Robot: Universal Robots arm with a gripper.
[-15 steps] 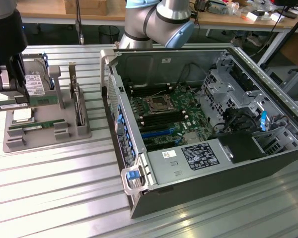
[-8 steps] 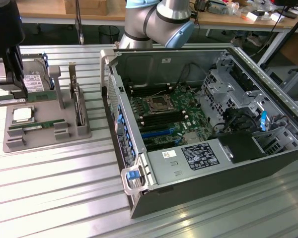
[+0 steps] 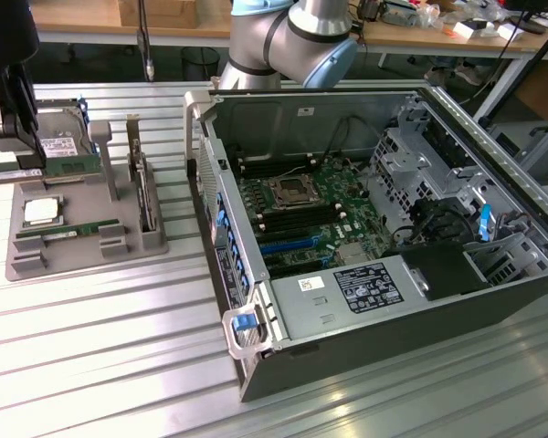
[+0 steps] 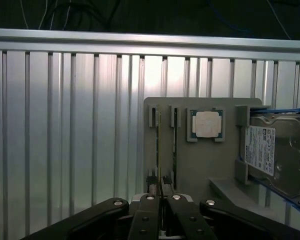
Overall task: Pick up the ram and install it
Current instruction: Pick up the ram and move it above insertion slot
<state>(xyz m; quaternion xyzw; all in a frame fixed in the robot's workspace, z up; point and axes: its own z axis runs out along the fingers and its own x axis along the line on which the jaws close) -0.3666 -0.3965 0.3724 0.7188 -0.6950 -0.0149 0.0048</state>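
The ram (image 3: 73, 231) is a thin green strip lying in a slot at the front of the grey holder tray (image 3: 82, 255), at the exterior view's left. In the wrist view the ram (image 4: 158, 145) shows edge-on as a narrow line next to a second slot (image 4: 174, 145). My gripper (image 3: 26, 164) hangs above the tray's back left part, holding another ram stick. In the wrist view the gripper (image 4: 162, 199) has its fingers (image 4: 150, 205) pressed close together, and I see a thin ram stick held between them.
The tray also carries a square silver processor (image 4: 207, 123), a hard drive (image 4: 277, 152) in a blue frame, and an upright card (image 3: 142, 192). At the exterior view's right stands the open computer case (image 3: 256, 338), with the motherboard (image 3: 297, 214) and its dark memory slots. The table is ribbed metal.
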